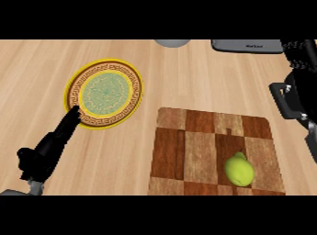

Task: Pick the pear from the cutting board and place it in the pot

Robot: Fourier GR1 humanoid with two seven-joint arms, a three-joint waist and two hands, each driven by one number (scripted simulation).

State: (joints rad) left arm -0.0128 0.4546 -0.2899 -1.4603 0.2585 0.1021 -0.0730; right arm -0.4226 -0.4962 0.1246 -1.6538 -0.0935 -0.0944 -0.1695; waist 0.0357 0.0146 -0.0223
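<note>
A yellow-green pear (pixel 239 169) lies on the checkered wooden cutting board (pixel 188 151), near its front right corner. My right hand (pixel 302 82) is raised at the right edge, beyond and to the right of the board, fingers straight and pointing up, holding nothing. At the lower left my left hand (pixel 49 149) is open, with its fingertips reaching the near rim of a patterned plate (pixel 105 94). At the top edge a grey rounded object (pixel 172 42) shows only in part; it may be the pot.
The yellow-rimmed patterned plate lies left of the board on the wooden counter (pixel 208 78). A dark grey flat object (pixel 247 46) sits at the top edge, right of the grey rounded one.
</note>
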